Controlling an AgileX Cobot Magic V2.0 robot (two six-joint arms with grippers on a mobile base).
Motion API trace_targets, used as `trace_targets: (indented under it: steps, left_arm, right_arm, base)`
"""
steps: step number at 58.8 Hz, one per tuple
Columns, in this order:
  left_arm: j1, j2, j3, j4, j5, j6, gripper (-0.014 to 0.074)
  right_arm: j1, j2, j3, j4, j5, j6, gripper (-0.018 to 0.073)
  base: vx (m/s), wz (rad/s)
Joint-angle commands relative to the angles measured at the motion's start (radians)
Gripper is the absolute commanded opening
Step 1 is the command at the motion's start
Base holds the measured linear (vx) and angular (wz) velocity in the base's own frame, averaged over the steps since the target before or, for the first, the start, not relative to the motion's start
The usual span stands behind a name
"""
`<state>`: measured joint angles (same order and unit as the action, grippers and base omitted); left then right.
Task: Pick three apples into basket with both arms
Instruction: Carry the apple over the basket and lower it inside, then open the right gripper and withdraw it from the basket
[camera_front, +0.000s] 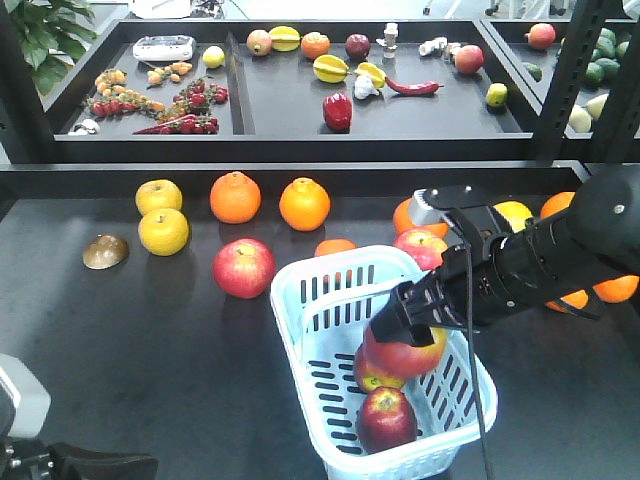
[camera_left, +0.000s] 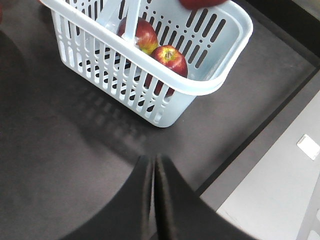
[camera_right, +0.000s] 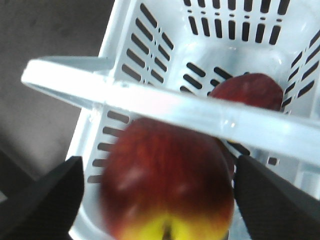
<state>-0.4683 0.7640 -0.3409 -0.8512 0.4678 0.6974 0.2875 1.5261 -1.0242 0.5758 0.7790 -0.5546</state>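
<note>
my right gripper (camera_front: 412, 325) lets go of the third apple (camera_front: 405, 352) directly above the basket (camera_front: 300, 285), two apples below it; my left gripper (camera_left: 154, 172), fingers pressed together, idles beside.

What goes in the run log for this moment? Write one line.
right gripper: releasing third apple over basket | left gripper: shut, idle | apples inside: two

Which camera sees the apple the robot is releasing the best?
The right wrist view: the apple fills the picture between the right gripper's fingers, above the basket. The front view shows it partly hidden and smaller. The left wrist view catches only its red edge at the top.
</note>
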Motion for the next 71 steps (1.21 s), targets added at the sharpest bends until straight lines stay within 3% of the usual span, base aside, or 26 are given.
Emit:
trace_targets:
  steps: [1, 8, 16, 21, 32, 45, 53, 63, 71]
  left_arm:
    - [-0.003, -0.002, -0.022, -0.024, -0.028, -0.006, -0.0006]
    - [-0.003, -0.002, -0.022, -0.024, -0.028, -0.006, -0.0006]
    - [-0.003, -0.002, -0.022, -0.024, -0.028, -0.006, -0.0006]
    - [-0.003, -0.002, -0.022, -0.024, -0.028, -0.006, -0.0006]
    - [-0.003, -0.002, -0.022, -0.024, -0.029, -0.006, -0.0006]
    - [-0.003, -0.002, -0.022, -0.024, -0.029, -0.006, -0.0006]
    - [-0.003, -0.002, -0.022, -0.025, -0.029, -0.007, -0.0006]
    - [-0.003, -0.002, -0.022, -0.025, -0.028, -0.008, -0.0006]
    - [-0.003, -0.002, -0.022, -0.026, -0.019, -0.008, -0.0006]
  right_arm:
    - [0.000, -0.031, -0.026, 0.030, -0.035, -0.011, 0.0625]
    - [0.000, -0.032, -0.026, 0.027, -0.033, -0.019, 0.0599]
    - [0.000, -0.054, -0.026, 0.030, -0.010, -0.049, 0.0493]
    - [0.000, -0.089, -0.026, 0.031, 0.022, -0.069, 0.0363]
    - [0.000, -0.218, -0.026, 0.032, 0.113, -0.138, -0.0017]
    - [0.000, -0.392, 0.006, 0.100, 0.197, -0.164, -0.0007]
    - [0.000, -0.536, 0.191, 0.195, 0.075, -0.262, -0.0005]
    - [0.000, -0.700, 0.515, 0.291, -0.167, -0.266, -0.0005]
    - [0.000, -0.798, 0.677, 0.400, -0.171, -0.265, -0.0005]
  base:
    - [0.00, 0.00]
    - [0.00, 0.00]
    - [0.00, 0.00]
    - [0.00, 0.00]
    - [0.00, 0.00]
    - [0.00, 0.00]
    - [0.00, 0.00]
    - [0.00, 0.00]
    - [0.00, 0.00]
